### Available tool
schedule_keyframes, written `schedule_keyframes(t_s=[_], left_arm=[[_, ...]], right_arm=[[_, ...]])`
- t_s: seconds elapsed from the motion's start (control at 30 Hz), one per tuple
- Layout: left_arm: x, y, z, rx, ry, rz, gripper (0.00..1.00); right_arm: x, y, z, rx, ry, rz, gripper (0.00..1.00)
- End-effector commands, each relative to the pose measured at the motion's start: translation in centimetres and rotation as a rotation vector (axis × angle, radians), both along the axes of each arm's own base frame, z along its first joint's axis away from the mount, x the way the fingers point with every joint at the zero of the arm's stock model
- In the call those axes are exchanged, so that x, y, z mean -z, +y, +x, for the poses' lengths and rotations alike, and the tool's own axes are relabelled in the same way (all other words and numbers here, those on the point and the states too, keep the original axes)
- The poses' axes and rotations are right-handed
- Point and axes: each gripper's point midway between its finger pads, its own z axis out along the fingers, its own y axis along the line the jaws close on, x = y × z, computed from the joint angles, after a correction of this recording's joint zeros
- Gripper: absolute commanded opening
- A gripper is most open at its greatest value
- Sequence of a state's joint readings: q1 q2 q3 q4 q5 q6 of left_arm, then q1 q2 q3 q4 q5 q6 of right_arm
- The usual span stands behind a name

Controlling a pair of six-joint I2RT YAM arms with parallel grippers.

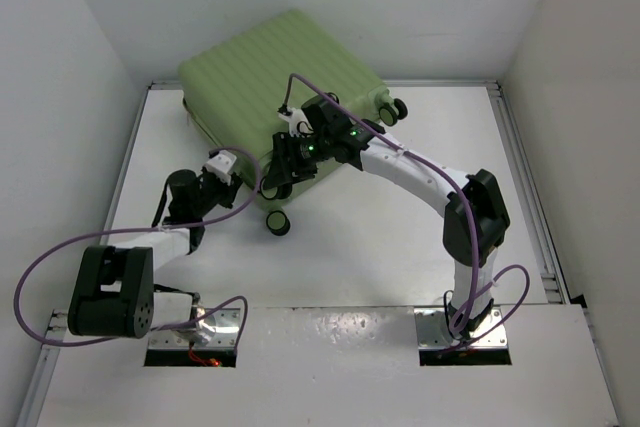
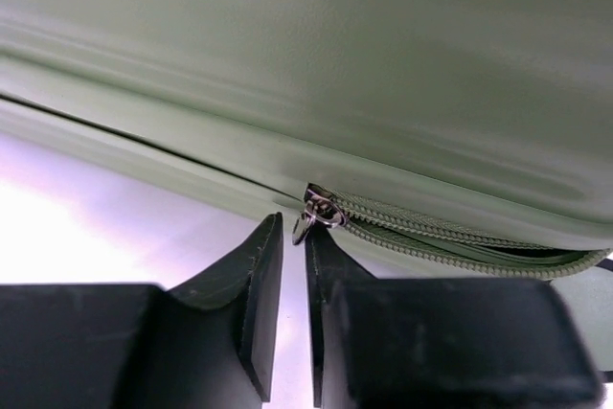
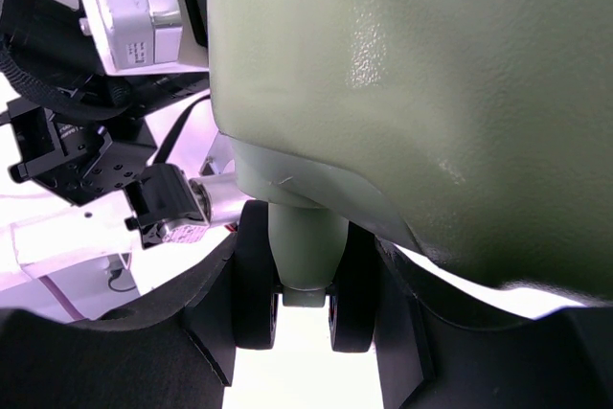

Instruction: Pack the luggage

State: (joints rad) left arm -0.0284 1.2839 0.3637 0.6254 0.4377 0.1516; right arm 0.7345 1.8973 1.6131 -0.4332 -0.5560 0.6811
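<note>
— Start at the near edge. What is there?

— Both arm bases, bolted to the white table [image 1: 380, 247]. The left arm reaches forward to the near-left side of the large pale-green, ribbed hard-shell luggage [image 1: 290, 67]. The right arm bends over from the right to its nearest corner.

— How does the luggage lie?

— Flat on one broad shell, at the far middle of the table, turned diagonally. Its wheeled end faces near-right, so its length runs from there toward the far-left corner.

— Open or closed? Anything inside?

— The two shells lie together and the inside is hidden. Only the left wrist view shows the seam: a small silver zip pull [image 2: 318, 210], with two rows of green teeth slightly parted on its right.

— And the left gripper [image 2: 295, 227]?

— Its black fingers stand almost together with a thin slit between them, and the pull's tab hangs at the mouth of that slit. Whether they pinch it I cannot tell.

— The right gripper [image 3: 306, 270]?

— Its own wrist view shows this best. It is clamped on a twin black caster [image 3: 257, 280] under the shell's corner, one finger against each wheel. The overhead view adds another black wheel pair [image 1: 400, 107] at the far-right corner.
</note>
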Motion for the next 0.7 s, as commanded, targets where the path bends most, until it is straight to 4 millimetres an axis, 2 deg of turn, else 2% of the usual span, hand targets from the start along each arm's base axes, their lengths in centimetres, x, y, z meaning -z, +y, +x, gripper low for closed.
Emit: schedule_keyframes(t_s=[0.0,0.2,0.27,0.3,0.37,0.43,0.47,0.5,0.57,0.6,0.67], left_arm=[[-5.0,-1.1,1.1,0.062,-0.167,0.004,0.24],[-5.0,-0.9,1.2,0.055,-0.172,0.014,0.26],[-5.0,-1.2,1.2,0.064,-0.172,0.013,0.22],[-5.0,-1.2,1.2,0.064,-0.172,0.013,0.15],[-4.6,-1.2,1.2,0.064,-0.159,0.013,0.1],[-4.7,-1.2,1.5,0.064,-0.159,0.013,0.06],[-4.1,-1.2,1.4,0.064,-0.138,0.014,0.06],[-4.5,-1.2,1.6,0.064,-0.147,0.014,0.0],[-3.9,-1.2,1.5,0.064,-0.124,0.014,0.0],[-4.4,-1.5,1.4,0.084,-0.132,0.019,0.0],[-3.8,-2.3,0.6,0.148,-0.101,0.026,0.0]], right_arm=[[-1.6,0.1,2.3,0.039,-0.026,0.081,0.2],[-1.5,0.1,2.1,0.035,-0.022,0.079,0.2],[-1.6,0.0,2.1,0.038,-0.025,0.08,0.2],[-1.5,0.0,2.2,0.036,-0.028,0.08,0.2],[-1.5,0.1,2.1,0.035,-0.028,0.081,0.2],[-1.5,0.0,2.2,0.038,-0.027,0.08,0.2],[-1.6,0.1,2.2,0.033,-0.028,0.082,0.2],[-1.6,0.1,2.2,0.033,-0.028,0.082,0.2],[-1.5,0.2,2.1,0.032,-0.023,0.081,0.2],[-1.6,0.2,2.1,0.033,-0.021,0.084,0.2],[-1.6,0.2,2.1,0.032,-0.02,0.085,0.2]])
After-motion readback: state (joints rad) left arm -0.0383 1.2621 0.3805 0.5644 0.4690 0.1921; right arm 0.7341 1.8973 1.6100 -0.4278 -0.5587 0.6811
